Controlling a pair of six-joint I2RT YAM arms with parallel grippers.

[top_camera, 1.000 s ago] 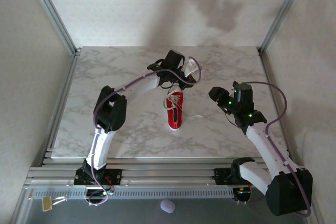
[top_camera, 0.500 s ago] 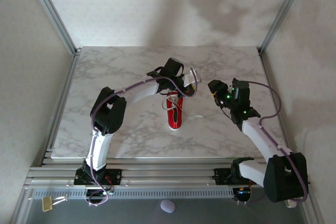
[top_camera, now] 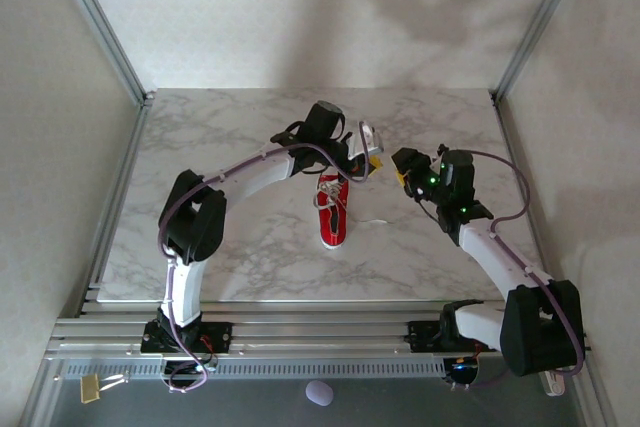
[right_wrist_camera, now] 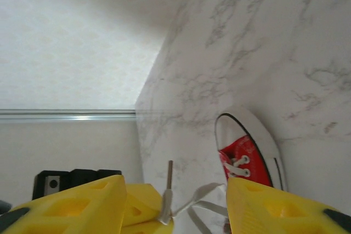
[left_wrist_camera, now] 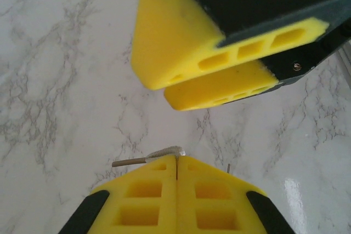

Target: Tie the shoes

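Seen from above, my left arm (top_camera: 215, 192) arcs from its base at the near left edge across the marble tabletop (top_camera: 190, 132) toward the far middle. To the right of its elbow, the red sneaker (top_camera: 333, 212) lies on its white sole near the centre of the tabletop, set lengthwise from near to far. A loose lace (top_camera: 375, 222) trails off onto the marble just to its right.

Just beyond the shoe's far end, and a little to the right, my left gripper (top_camera: 370, 159) hangs above the marble. Its jaws are pressed together, with the yellow pads (left_wrist_camera: 145, 195) meeting along one seam. The stiff lace tip (left_wrist_camera: 147, 160) is pinched between them and pokes out sideways. From the right wrist, the white held lace (right_wrist_camera: 193, 198) runs from that pinch back toward the shoe, whose white toe cap and red canvas sit beyond it.

Right beside it is my right gripper (top_camera: 402, 172), facing the left one nose to nose. Its jaws stand apart, one yellow finger on each side of the pinched lace tip and touching neither the tip nor the lace. Behind it, my right arm (top_camera: 500, 252) runs back to its base at the near right edge.
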